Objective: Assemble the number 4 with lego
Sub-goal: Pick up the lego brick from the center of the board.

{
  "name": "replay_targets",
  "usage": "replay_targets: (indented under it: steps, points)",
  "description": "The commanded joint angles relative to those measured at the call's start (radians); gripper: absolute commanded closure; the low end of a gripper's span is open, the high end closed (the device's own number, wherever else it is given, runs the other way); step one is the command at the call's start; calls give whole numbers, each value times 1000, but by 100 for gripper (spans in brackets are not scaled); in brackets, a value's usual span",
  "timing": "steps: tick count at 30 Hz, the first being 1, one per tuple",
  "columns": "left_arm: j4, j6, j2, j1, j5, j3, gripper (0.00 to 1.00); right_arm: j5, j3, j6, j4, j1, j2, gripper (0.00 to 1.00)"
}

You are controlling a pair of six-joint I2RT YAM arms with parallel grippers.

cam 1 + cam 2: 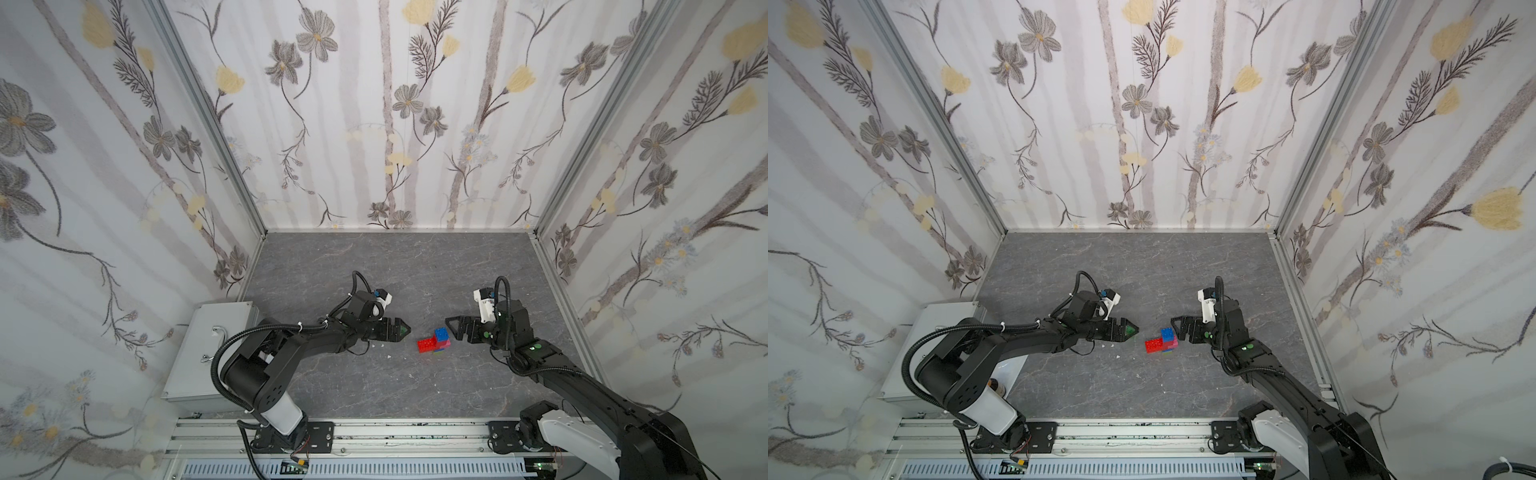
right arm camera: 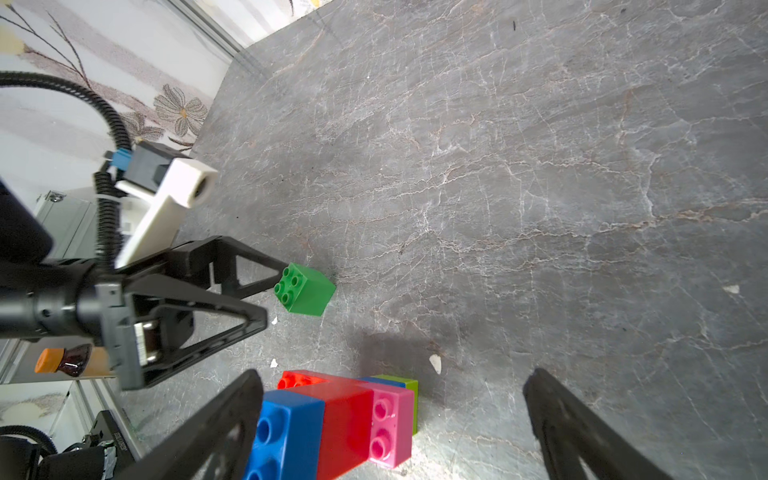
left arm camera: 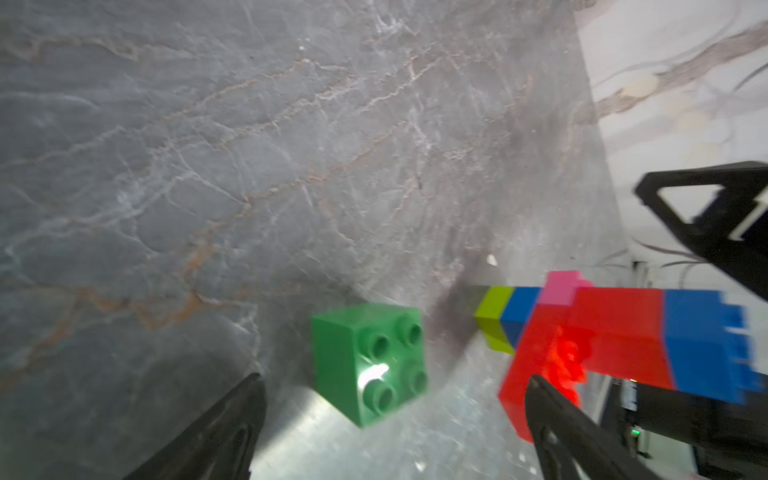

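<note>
1. One grey bench [image 1: 374, 266] carries everything. The work sits near its middle, a little toward 6 o'clock. I judge it is kept there so that both tools can reach it from opposite sides.
2. Left tool [image 1: 405, 331]: the jaws are spread wide and grip nothing. It sits at 9 o'clock of the 4, with the green brick between its fingers. In the right wrist view one fingertip [image 2: 274, 264] lies right at the brick's studded face, but I cannot tell whether it touches.
3. Right tool [image 1: 449, 322]: the jaws are also spread wide and it is empty. It is just beside the 4 at 3 o'clock and apart from it. My guess is that it waits there to steady the figure while the last piece goes on.
4. The 4 [image 1: 428, 345] stands upright on the bench between the two tools. Blue, red, pink and lime lego are joined, and a long red bar sticks out toward 9 o'clock. The short stroke is missing, so I reckon the 4 is nearly done but not finished.
5. Green brick [image 2: 309, 293]: it lies on its side on the bench with its studs toward the left tool. It is near the 4 at 9 o'clock and not joined to it. It is probably the missing stroke, which would explain why the left tool frames it.
6. White chips [image 1: 389, 356] lie loose on the bench at 8 o'clock of the 4.
</note>
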Motion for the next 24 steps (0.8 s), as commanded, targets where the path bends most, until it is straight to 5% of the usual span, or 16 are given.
replay_targets:
  steps: [1,6,11,24]
  points:
    - [159,69,104,-4,88,45,8,-16,8,-29,47,-1,4,2]
    - [420,78,176,-7,121,7,7,-7,0,-28,25,-1,-14,2]
    - [437,111,209,-7,198,6,13,18,-7,-32,3,-3,-53,2]
    - [589,73,61,-18,124,-223,25,29,21,-47,-37,-5,-40,2]
